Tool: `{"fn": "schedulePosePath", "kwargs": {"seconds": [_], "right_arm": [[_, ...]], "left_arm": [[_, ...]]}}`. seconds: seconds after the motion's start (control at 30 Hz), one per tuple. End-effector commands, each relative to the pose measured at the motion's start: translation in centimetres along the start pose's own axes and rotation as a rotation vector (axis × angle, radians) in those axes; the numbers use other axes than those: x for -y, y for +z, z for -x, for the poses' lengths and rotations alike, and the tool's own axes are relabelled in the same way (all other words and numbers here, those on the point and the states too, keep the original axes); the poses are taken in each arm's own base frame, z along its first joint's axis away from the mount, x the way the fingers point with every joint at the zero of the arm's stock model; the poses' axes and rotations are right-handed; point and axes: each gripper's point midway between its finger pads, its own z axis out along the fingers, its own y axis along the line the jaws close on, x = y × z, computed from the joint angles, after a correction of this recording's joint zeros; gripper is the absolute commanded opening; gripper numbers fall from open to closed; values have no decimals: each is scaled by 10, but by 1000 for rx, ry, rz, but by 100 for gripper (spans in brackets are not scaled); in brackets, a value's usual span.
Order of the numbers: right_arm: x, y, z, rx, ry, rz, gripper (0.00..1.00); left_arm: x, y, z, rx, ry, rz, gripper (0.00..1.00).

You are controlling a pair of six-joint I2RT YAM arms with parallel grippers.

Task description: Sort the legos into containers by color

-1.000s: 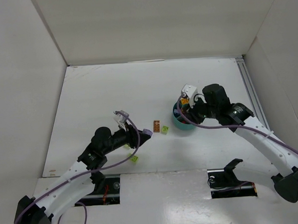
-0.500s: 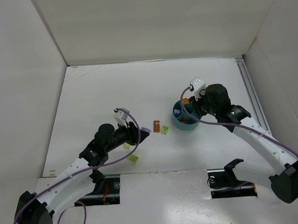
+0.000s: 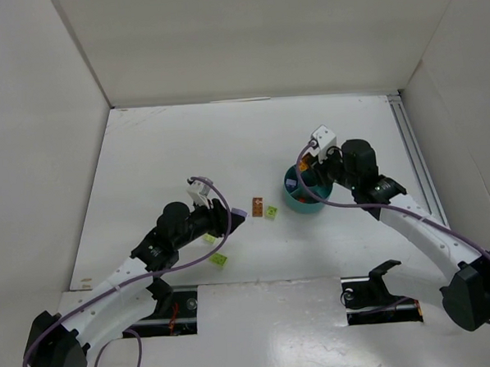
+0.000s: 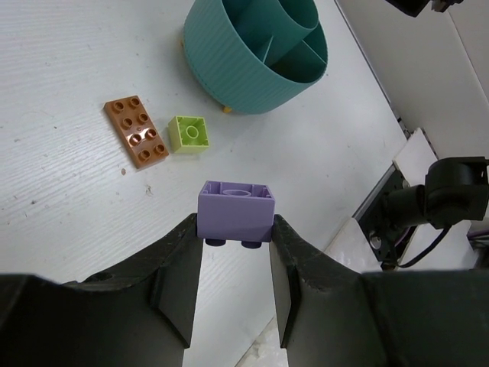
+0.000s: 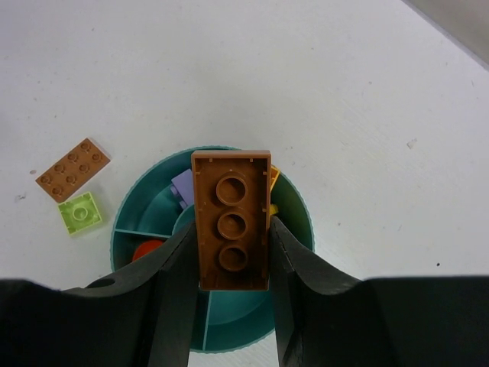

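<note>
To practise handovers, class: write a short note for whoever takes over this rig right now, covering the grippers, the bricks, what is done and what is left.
Left gripper: shut on a purple brick, above the table, short of the bowl.
Right gripper: shut on a brown brick, over the bowl.
Done: the bowl holds a purple piece, a red-orange piece and an orange piece.
Loose on the table: a brown plate, a lime brick beside it, and two more lime ones near the left arm.
Left: drop both held bricks, then sort the loose ones.
</note>
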Motion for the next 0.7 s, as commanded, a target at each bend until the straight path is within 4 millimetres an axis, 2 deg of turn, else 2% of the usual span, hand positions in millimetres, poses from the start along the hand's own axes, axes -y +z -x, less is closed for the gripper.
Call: {"fn": "schedulePosePath", "kwargs": {"seconds": [0.0, 0.07, 0.37, 0.47, 0.67], "right_arm": [[2, 6, 14, 75, -3, 3, 26], [-2, 8, 6, 69, -2, 21, 26], [1, 13, -4, 51, 17, 16, 26], [0, 14, -2, 63, 15, 23, 26], [2, 18, -13, 32, 25, 21, 28]], "left_arm": [[17, -1, 29, 78, 31, -36, 0], [17, -1, 29, 78, 31, -36, 0], [14, -1, 31, 81, 29, -16, 0], [10, 0, 29, 71, 24, 2, 0], [8, 0, 28, 69, 22, 15, 0]]}}
